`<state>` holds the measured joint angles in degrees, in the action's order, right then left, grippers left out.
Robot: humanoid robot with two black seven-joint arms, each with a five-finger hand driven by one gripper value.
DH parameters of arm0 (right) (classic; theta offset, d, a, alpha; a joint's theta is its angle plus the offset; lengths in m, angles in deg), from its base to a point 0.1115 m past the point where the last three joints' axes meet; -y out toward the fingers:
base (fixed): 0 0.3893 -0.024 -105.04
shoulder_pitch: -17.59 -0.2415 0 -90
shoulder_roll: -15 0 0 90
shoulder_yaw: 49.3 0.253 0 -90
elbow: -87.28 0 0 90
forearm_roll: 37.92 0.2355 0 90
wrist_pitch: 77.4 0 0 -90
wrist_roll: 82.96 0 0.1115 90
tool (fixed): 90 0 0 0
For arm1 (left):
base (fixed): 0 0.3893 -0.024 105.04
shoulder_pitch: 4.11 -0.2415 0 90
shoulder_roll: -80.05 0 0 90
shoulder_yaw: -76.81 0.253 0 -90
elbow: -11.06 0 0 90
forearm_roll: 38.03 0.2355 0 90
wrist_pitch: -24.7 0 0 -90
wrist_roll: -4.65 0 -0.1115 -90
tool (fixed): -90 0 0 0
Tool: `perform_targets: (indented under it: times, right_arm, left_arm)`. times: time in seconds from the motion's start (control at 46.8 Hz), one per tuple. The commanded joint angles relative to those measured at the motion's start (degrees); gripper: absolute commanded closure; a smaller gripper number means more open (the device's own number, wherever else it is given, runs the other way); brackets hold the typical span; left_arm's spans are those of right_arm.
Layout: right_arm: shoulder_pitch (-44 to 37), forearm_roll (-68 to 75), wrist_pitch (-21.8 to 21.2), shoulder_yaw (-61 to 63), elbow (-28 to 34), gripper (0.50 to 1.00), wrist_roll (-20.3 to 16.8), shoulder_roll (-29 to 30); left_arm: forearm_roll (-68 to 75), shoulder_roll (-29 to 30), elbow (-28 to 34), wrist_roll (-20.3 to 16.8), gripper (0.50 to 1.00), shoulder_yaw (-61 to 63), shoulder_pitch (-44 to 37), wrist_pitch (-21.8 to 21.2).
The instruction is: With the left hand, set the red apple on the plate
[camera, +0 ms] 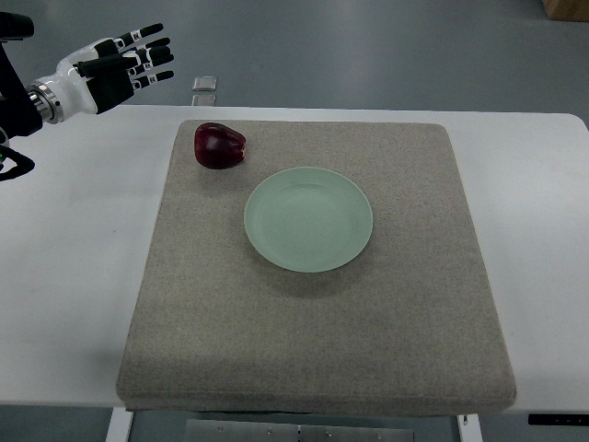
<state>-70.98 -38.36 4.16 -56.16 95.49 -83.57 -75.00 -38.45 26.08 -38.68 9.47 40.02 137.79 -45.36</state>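
The left hand point(115, 66) reached in from the upper left edge, wrist level, its black-and-white fingers point(152, 57) stretched out straight and slightly spread toward the right, holding nothing.

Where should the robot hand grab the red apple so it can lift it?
Probably around the round middle of the red apple, coming from above and from the left. The left robot hand is open on that side, the top is uncovered, and the plate lies to the right.
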Motion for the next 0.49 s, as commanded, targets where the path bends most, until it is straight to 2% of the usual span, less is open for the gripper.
perform_targets:
  times: [0.0, 0.471]
  right_arm:
    - [0.0, 0.0, 0.0, 0.0, 0.0, 0.536, 0.0, 0.0]
    - [0.0, 0.0, 0.0, 0.0, 0.0, 0.536, 0.0, 0.0]
  left_arm:
    - [0.0, 0.0, 0.0, -0.2, 0.501, 0.1, -0.3, 0.0]
    - [1.0, 0.6, 0.3, -0.2, 0.501, 0.2, 1.1, 0.1]
